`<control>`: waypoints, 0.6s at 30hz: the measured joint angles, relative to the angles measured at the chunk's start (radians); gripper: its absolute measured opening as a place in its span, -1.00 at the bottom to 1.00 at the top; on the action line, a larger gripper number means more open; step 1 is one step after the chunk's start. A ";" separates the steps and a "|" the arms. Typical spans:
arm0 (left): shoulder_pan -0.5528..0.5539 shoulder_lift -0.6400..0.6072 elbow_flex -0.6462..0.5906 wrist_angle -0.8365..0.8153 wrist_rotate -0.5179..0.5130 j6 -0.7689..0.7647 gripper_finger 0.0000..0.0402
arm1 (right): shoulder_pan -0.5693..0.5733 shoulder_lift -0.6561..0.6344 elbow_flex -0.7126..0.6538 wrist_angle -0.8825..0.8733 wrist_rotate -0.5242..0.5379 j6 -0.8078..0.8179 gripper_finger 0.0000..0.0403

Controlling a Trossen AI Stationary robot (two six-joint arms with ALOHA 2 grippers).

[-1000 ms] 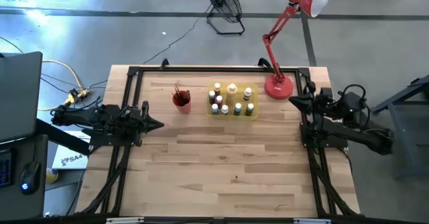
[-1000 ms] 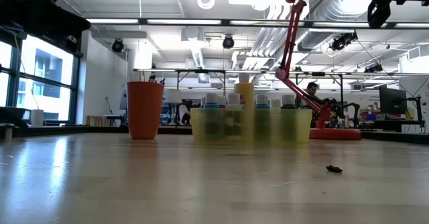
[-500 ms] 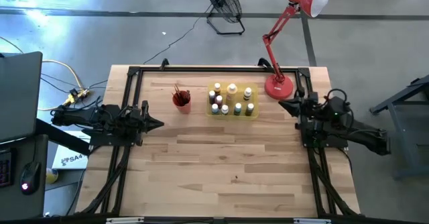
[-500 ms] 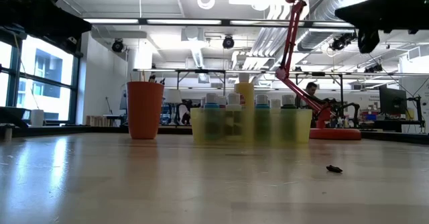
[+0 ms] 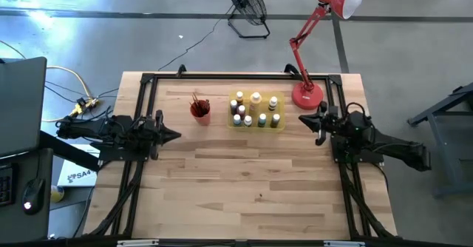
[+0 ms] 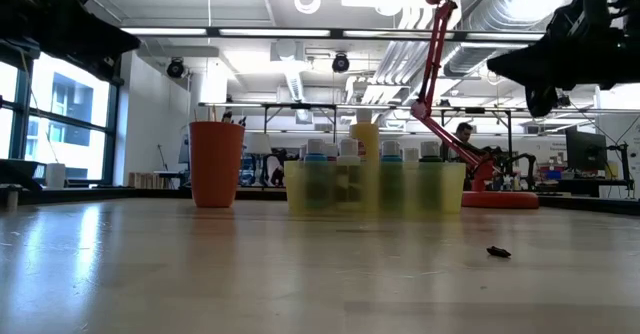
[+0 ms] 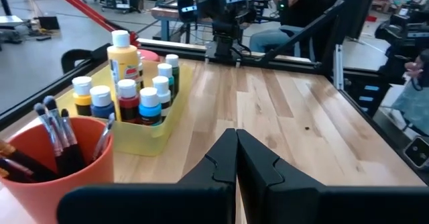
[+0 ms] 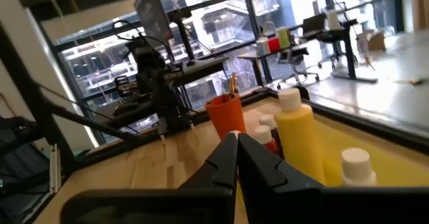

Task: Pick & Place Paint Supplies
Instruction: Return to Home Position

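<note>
Apparently closed, left jaws and right jaws hover by opposite table (image 5: 244,180) edges.

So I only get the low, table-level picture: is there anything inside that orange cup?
Observer: Yes. The left wrist view shows paintbrushes standing in the orange cup, some with their bristles up.
Operator: Where are the robot's hands?
Observer: From above, the left end effector hangs over the left part of the table, shut and pointing inward.
Operator: And the other one?
Observer: The right end effector is shut too, close to the base of the red lamp.
</note>
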 joint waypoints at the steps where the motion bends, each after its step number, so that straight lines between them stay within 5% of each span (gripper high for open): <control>1: 0.000 0.000 0.000 0.000 -0.007 0.000 -1.00 | 0.000 0.001 0.000 -0.005 0.009 0.017 -0.98; 7: 0.000 0.000 0.000 -0.002 -0.015 0.000 -1.00 | 0.000 0.002 0.000 -0.062 0.093 0.070 -0.98; 18: 0.000 0.000 0.000 -0.007 -0.015 0.000 -1.00 | 0.000 0.002 -0.001 -0.070 0.088 0.069 -0.98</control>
